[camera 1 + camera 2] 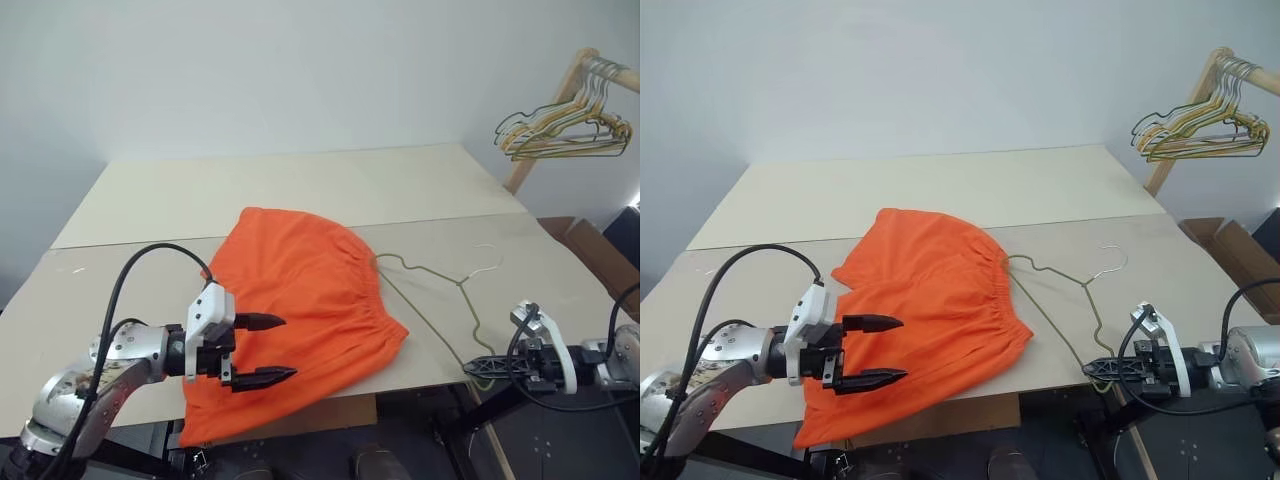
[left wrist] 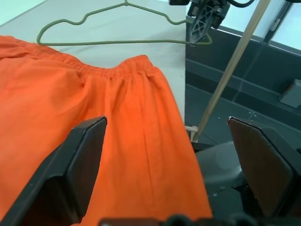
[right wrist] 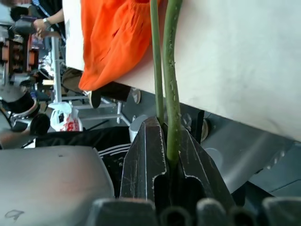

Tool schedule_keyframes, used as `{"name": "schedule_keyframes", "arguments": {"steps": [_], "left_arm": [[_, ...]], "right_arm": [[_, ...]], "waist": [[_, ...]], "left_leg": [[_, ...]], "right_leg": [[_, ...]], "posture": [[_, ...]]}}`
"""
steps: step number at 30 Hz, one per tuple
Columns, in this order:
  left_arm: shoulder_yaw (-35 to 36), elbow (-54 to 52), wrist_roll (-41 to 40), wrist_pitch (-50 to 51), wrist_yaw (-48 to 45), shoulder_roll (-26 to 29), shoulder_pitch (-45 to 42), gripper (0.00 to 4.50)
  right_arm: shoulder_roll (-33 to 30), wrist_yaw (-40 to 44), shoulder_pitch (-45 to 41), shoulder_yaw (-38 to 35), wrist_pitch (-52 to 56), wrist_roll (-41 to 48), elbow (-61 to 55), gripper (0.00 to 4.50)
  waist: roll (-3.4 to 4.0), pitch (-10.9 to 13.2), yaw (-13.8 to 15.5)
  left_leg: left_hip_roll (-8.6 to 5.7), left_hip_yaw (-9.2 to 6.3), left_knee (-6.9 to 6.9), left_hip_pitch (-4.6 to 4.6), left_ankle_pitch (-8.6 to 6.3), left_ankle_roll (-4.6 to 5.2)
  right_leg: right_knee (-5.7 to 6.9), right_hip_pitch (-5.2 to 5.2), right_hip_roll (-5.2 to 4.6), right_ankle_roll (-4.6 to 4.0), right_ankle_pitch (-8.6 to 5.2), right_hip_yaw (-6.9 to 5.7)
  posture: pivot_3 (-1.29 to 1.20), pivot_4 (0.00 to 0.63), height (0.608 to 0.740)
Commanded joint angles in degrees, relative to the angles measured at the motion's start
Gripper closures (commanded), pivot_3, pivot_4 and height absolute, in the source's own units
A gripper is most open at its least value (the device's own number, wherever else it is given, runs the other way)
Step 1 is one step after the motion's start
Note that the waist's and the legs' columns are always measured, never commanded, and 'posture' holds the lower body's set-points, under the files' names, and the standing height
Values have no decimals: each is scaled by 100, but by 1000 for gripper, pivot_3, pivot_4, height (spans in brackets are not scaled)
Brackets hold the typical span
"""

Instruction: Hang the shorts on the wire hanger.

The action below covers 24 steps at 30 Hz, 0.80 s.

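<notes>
Bright orange soft fabric shorts point(image 1: 300, 320) lie flat on the pale table point(image 1: 300, 190), one leg drooping over the near edge. The thin grey-olive triangular wire hanger point(image 1: 440, 290) lies beside their gathered waistband, its corner past the table edge. My right gripper point(image 1: 1102, 368) is clamped on that corner; my left gripper point(image 1: 262, 350) hovers over the shorts, jaws wide, holding nothing. I judge the cloth light, limp and prone to bunching, so I would pinch it at the firmer elastic waistband. The wire looks springy and slim, likely to twist in a single-point grip.
</notes>
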Motion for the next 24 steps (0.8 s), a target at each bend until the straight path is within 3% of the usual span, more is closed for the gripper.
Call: {"name": "schedule_keyframes", "arguments": {"steps": [1,10,24], "left_arm": [[15,-158,-7,-1,42,22,-78,28],[-105,-80,17,-15,85,-84,-241,28],[-130,-145,94,-39,217,-121,-148,28]], "right_arm": [[-29,173,-28,-106,-155,-128,151,4500],[-47,230,-43,-187,-197,-274,396,4500],[-132,1151,-187,442,-389,-564,225,4500]], "waist": [[1,0,19],[1,-1,82],[2,-1,102]], "left_leg": [[-1,1,0,1,0,0],[0,5,0,4,0,0],[0,6,0,6,0,0]], "right_leg": [[0,0,0,1,0,1],[1,0,0,-1,1,4],[3,1,1,-2,1,5]], "posture": [[-110,0,740],[-125,0,740],[-102,0,740]]}}
